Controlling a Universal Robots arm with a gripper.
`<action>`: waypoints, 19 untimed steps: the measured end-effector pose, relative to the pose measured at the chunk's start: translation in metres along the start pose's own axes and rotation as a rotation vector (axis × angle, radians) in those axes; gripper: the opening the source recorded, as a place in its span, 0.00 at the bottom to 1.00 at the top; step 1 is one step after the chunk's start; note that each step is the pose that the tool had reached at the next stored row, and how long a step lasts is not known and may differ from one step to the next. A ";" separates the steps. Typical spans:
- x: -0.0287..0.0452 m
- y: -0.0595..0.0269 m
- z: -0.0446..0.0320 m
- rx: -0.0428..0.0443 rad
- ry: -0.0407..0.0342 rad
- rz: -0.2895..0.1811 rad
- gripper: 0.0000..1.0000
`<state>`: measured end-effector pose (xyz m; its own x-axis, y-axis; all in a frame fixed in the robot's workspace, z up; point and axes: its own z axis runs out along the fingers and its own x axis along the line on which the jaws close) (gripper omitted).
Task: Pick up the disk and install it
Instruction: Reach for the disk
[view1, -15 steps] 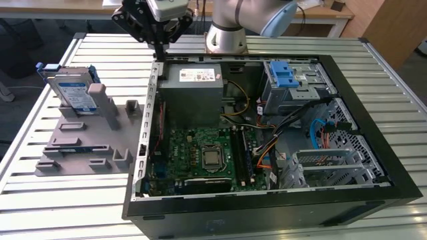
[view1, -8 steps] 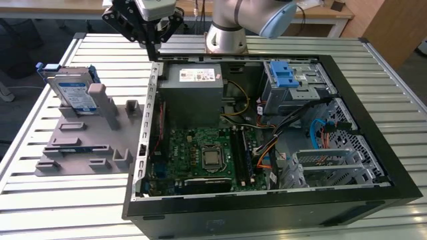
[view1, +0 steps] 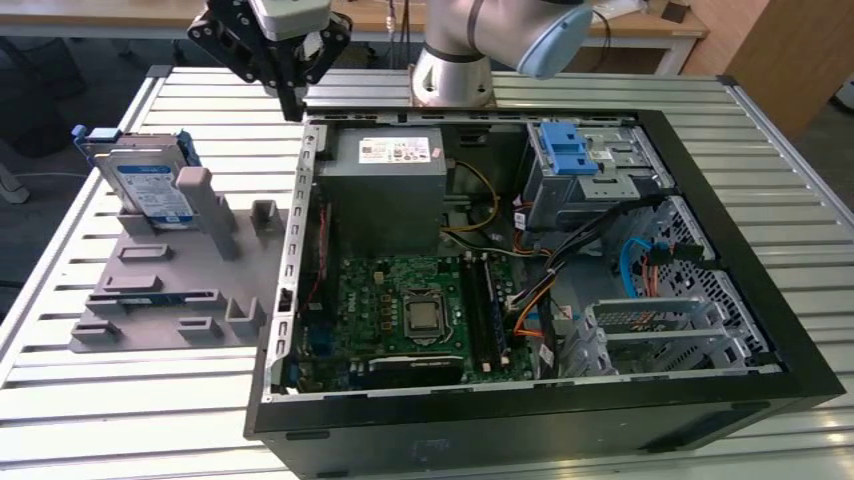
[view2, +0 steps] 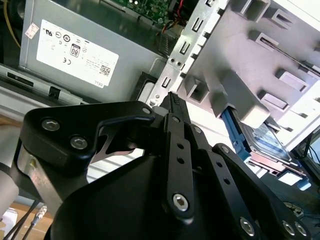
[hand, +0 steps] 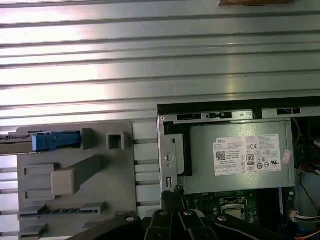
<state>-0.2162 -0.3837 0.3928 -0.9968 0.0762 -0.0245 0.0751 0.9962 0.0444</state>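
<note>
Item: flat rectangular silver disk (view1: 147, 182) with a white, blue-banded label and blue plastic rails. It stands upright on edge in a grey moulded plastic holder (view1: 160, 290), near the slatted metal tabletop's (view1: 160, 400) edge at the exterior view's left, towards the far corner. The first wrist view shows the disk edge-on (hand: 50, 141).

Item: black linkage pincer (view1: 291, 105). Its fingers are pressed together to a single tip and pinch nothing, as the second wrist view confirms (view2: 172, 98). It hangs by the tabletop's far edge, just beside the far corner of the open black computer case (view1: 507, 420) and well apart from the disk.

Item: grey metal power-supply box (view1: 387, 190) with a white sticker, inside the case at its far wall.

Item: silver drive cage (view1: 594, 165) with a blue plastic latch, also inside the case, in its far corner at the exterior view's right.
</note>
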 end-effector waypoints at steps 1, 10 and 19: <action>0.0016 0.0002 0.0000 0.0001 0.0000 0.000 0.11; 0.0145 0.0066 0.0002 0.0001 0.0001 0.000 0.11; 0.0280 0.0113 0.0003 0.0001 0.0001 0.000 0.11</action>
<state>-0.2433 -0.3703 0.3923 -0.9968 0.0762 -0.0245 0.0750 0.9962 0.0443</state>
